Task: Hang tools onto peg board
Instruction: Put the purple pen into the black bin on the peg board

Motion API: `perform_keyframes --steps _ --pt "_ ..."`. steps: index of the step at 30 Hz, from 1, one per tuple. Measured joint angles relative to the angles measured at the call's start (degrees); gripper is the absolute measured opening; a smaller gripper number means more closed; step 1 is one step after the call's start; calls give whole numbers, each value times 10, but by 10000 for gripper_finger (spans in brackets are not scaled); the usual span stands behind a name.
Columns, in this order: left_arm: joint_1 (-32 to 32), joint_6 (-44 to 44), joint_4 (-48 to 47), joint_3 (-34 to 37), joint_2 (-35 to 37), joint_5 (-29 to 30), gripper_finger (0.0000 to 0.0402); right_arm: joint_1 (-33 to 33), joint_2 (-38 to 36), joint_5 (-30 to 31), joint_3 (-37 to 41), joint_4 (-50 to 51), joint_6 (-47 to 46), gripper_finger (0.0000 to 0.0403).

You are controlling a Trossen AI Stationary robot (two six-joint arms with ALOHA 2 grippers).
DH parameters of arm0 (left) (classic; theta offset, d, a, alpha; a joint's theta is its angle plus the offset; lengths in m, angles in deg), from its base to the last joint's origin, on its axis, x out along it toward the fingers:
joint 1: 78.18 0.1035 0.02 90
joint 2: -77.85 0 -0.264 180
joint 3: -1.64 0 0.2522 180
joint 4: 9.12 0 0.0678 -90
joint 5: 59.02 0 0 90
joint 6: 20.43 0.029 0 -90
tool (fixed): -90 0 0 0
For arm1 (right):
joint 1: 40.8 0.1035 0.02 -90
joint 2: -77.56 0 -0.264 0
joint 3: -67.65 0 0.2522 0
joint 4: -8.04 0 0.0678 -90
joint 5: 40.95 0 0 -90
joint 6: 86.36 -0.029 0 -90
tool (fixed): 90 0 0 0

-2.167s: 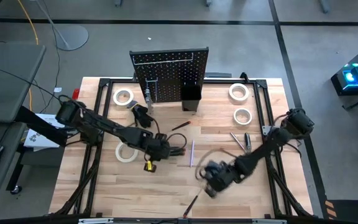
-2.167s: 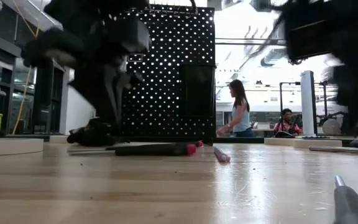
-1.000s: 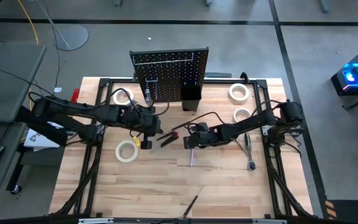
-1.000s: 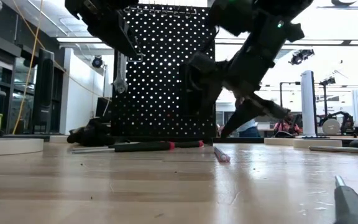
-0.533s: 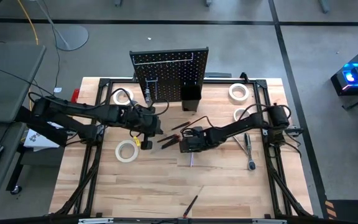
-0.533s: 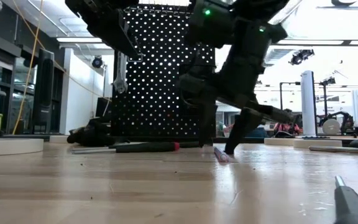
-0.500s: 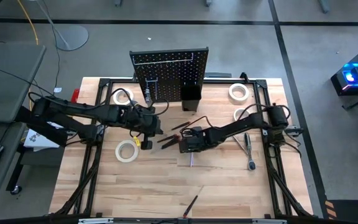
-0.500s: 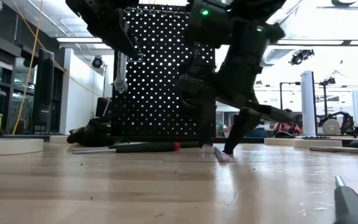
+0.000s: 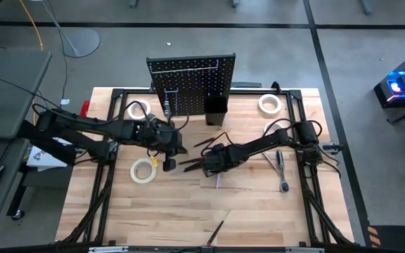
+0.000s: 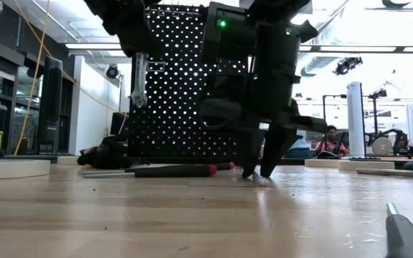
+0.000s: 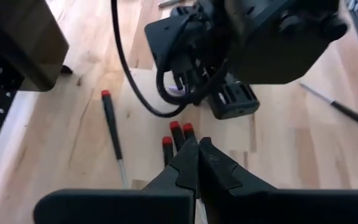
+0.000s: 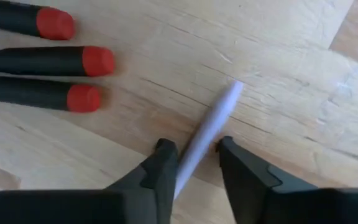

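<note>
1. Tools lie scattered over the wooden surface; the black peg board stands upright at the far middle, with a small black bin on its front and one silver tool hanging on its left part.
2. At the far left lies a white tape roll, and a second tape roll lies nearer.
3. Left gripper is just left of centre, near the board, its fingers pressed together with nothing between them.
4. Three dark screwdrivers with red ends lie side by side in the middle.
5. Right gripper is down at the centre, fingers partly apart, straddling the purple pen; I cannot tell whether they touch it.
6. Silver wrenches lie to the right, and two more tape rolls at the far right.
</note>
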State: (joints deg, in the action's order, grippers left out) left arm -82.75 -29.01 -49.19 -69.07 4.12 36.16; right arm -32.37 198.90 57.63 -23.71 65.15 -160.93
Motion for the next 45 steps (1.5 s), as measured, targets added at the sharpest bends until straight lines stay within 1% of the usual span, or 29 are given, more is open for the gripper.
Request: perform_keyframes --steps 3,7,9,10,13,14,18,22,26,38,39,41,45 --pt "-9 -20 10 0 0 5 0 0 0 0 1 -5 12 92" --pt "-17 -49 20 0 0 18 0 2 0 0 1 -3 19 90" --pt "-20 -62 35 0 0 20 0 7 0 5 1 3 45 83" --pt "-22 -64 43 0 0 20 0 9 0 8 1 6 59 72" --pt "-26 -64 71 0 0 31 0 18 1 17 1 12 97 19" --pt "-27 -64 80 0 0 34 0 22 1 17 1 12 105 13" --pt "-27 -64 108 0 0 36 0 45 -8 32 4 21 110 6" --pt "-25 -59 121 0 0 41 0 72 -41 29 12 67 101 1" --pt "-20 -39 134 0 0 52 0 87 -63 39 15 103 85 2" --pt "-6 -33 142 0 0 56 0 129 -127 109 12 124 26 1" --pt "-6 -32 142 0 0 56 0 130 -131 108 12 129 27 1" --pt "-6 -32 142 0 0 56 0 130 -139 87 12 138 45 1" --pt "-6 -32 142 0 0 56 0 141 -146 8 12 166 115 0"
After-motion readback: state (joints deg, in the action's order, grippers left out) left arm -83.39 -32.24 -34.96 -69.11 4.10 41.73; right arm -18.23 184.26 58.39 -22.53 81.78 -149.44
